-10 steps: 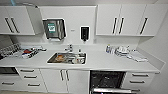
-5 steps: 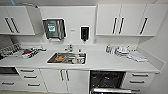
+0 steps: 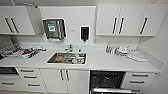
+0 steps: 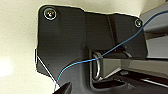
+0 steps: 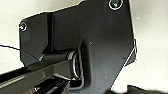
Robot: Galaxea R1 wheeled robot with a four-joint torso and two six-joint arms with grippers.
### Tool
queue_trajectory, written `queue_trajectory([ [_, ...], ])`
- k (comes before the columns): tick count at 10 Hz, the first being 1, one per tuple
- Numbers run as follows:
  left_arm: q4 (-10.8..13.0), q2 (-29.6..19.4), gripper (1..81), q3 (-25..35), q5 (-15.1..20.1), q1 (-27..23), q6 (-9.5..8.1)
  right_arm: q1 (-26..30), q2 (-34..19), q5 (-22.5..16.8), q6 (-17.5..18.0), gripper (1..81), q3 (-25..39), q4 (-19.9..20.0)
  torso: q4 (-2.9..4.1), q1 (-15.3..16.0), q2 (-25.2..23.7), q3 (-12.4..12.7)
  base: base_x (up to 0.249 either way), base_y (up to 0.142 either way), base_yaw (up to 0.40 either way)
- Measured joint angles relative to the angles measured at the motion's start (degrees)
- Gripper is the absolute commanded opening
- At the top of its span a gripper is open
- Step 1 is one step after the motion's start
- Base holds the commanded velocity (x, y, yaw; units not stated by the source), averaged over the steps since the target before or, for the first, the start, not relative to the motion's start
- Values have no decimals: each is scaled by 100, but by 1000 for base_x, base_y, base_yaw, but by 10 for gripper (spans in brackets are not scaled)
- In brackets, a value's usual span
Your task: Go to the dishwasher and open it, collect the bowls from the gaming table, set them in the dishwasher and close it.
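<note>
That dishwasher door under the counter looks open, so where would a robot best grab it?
Probably the top edge of the dishwasher door, from the front and above: it hangs folded down and outward, its steel edge facing the room.

Office kitchenette: sink [image 3: 67,58], wall cabinets [image 3: 120,20] (open dishwasher [image 3: 107,81]).

A long white kitchen counter [image 3: 100,62] runs across the head view, with a rectangular steel sink [image 3: 67,58] set into it left of the middle and a chrome tap [image 3: 69,47] just behind the sink. On the wall above the sink hangs a steel paper-towel dispenser [image 3: 53,28], a small black soap dispenser [image 3: 84,33] to its right, and white wall cupboards with dark bar handles [image 3: 120,20] on either side. Below the counter, the open built-in dishwasher with a dark interior [image 3: 107,80] sits right of the white double cabinet doors [image 3: 65,80] under the sink, between them and a stack of white drawers [image 3: 140,78].
</note>
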Motion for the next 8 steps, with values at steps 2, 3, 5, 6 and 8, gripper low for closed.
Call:
queue_trajectory([
  [2,0,0,811,0,0,2,0,0,134,0,-13,811,-267,-69,0,0,0,0,0,0,0],
  [3,0,0,811,0,0,0,0,0,146,-2,-27,811,-267,-88,0,0,0,0,0,0,0],
  [5,6,-2,811,0,0,2,0,0,157,0,-33,811,-267,-102,0,0,0,0,0,0,0],
  [6,20,-5,811,0,0,2,2,0,156,0,-33,811,-269,-105,0,0,0,0,0,0,0],
  [8,37,-7,811,0,0,2,2,-2,157,0,-33,811,-269,-105,0,0,0,0,0,0,193],
])
